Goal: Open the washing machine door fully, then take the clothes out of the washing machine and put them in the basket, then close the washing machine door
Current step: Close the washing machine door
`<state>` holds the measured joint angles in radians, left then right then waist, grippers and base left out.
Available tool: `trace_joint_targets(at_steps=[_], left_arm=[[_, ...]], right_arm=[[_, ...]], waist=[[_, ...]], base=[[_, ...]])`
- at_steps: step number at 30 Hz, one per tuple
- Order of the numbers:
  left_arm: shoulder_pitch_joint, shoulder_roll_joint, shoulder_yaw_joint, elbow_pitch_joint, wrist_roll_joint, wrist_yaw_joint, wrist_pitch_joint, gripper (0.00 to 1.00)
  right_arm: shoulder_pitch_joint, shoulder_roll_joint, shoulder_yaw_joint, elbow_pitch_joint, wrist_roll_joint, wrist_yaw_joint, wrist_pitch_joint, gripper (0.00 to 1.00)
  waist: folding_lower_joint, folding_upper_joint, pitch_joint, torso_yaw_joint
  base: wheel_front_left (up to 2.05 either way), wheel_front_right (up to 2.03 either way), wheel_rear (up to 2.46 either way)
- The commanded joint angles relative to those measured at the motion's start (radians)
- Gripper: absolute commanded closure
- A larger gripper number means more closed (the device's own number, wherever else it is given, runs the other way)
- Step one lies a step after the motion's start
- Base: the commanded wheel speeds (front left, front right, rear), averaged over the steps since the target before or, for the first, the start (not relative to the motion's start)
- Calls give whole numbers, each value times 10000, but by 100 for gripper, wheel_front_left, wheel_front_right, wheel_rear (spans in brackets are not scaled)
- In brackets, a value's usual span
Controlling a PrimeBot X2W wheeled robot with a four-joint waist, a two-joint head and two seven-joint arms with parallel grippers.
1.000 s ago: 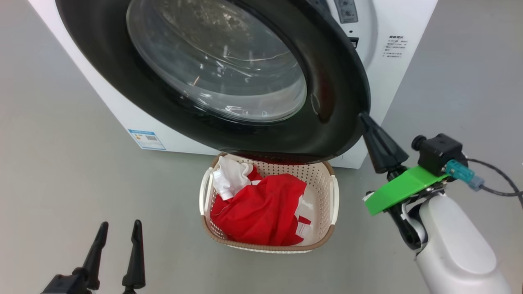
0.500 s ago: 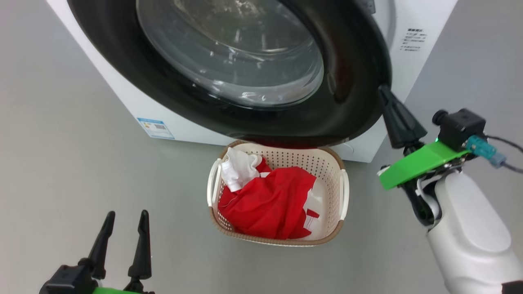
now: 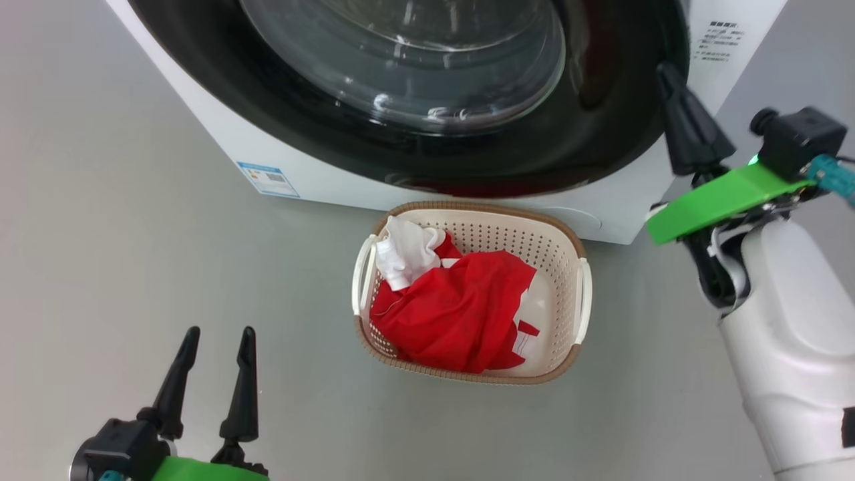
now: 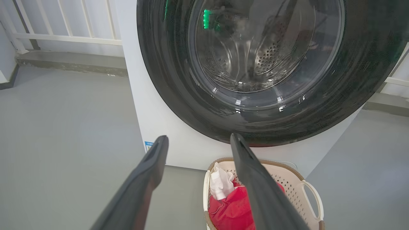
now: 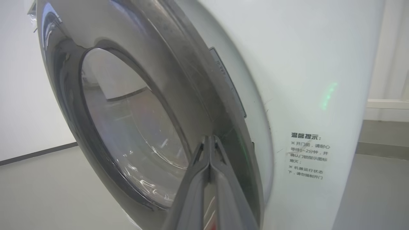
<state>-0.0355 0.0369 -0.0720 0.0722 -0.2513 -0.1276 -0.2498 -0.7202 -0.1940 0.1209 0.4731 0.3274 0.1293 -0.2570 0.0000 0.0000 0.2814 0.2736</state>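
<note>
Right gripper [image 3: 662, 70]: fingers pressed together, holding nothing, tips against door [image 3: 601, 133] rim at its 3 o'clock.
Door: slightly ajar, close to washer [image 3: 320, 174] front.
Left gripper [image 3: 220, 332]: spread wide, empty, at 8 o'clock of basket [image 3: 481, 208].
Basket: on floor [image 3: 133, 267], 6 o'clock of door, holding red and white clothes [image 3: 461, 307].

The right arm wears a smooth rounded white forearm shell [image 3: 795, 374], a flat bright green wrist bracket [image 3: 721, 200] and a black box-shaped camera [image 3: 801, 137] with a teal cable plug [image 3: 835, 179]. Both arms' jaws are long, tapered, matte black fingers [image 3: 688, 133].
</note>
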Motion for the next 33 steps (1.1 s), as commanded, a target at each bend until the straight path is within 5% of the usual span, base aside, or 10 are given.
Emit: trace_joint_targets(at_steps=[1,24,28,29,33], left_arm=[[-292,133,302,-266,-122,-31,-120,0],[-524,133,282,-173,-222,-31,-120,0],[-457,133,339,-69,-175,-31,-120,0],[-440,133,358,-36,-158,-31,-120,0],[-319,133,480,84,-66,-31,-120,0]], right_arm=[[-297,27,71,-213,144,14,-48,100],[-637,115,-55,-343,-47,14,-48,100],[-107,117,179,-491,-30,14,-48,48],[59,128,233,-529,-28,14,-48,5],[784,196,370,-683,-15,14,-48,0]], waist=[[0,0,75,44],[0,0,213,-34],[0,0,-32,-163],[0,0,-112,-203],[0,0,-424,-438]], base=[[0,0,0],[0,0,0],[0,0,0],[0,0,0],[0,0,0]])
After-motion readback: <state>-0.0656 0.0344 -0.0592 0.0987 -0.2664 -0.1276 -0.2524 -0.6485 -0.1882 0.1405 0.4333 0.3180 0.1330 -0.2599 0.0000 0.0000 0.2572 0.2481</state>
